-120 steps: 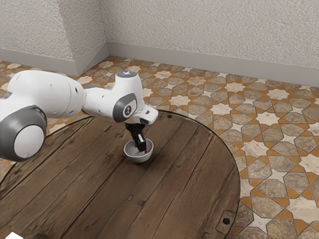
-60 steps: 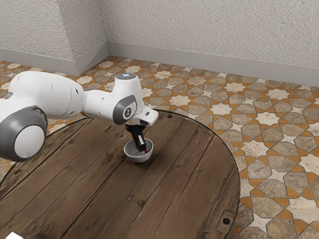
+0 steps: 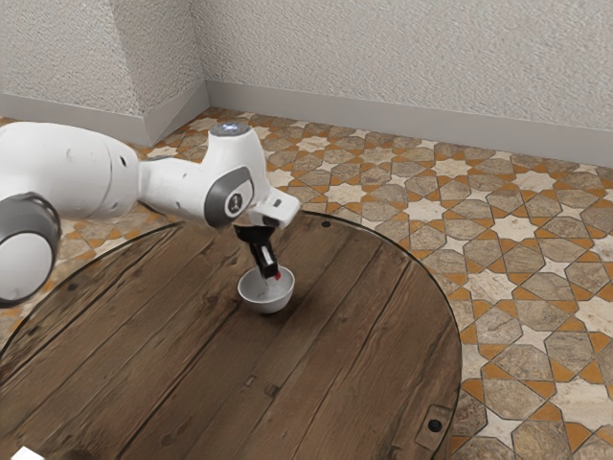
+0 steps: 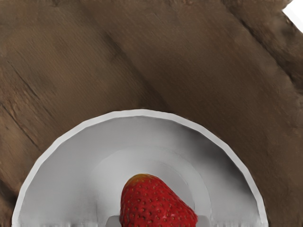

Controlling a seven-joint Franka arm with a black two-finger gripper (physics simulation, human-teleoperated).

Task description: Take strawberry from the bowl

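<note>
In the exterior view my black gripper (image 3: 272,276) is over the white bowl (image 3: 265,304), its tips at about rim height. A bit of red strawberry (image 3: 278,275) shows at those tips. The wrist view has the strawberry (image 4: 154,203) large at the lower edge, with the bowl (image 4: 142,113) beneath it. Grey fingertips of my gripper (image 4: 157,221) press it from two sides, so the gripper is shut on the strawberry. The lower part of the berry is cut off there.
The bowl stands on a round wooden table (image 3: 220,374). A white object (image 3: 27,453) lies at the exterior view's lower left corner, and a white corner (image 4: 296,15) shows in the wrist view. The arm spans the table's far left side.
My gripper has risen from inside the bowl, and the strawberry has come up with it. The arm has drawn back slightly toward the exterior view's left. The bowl has stayed in place.
</note>
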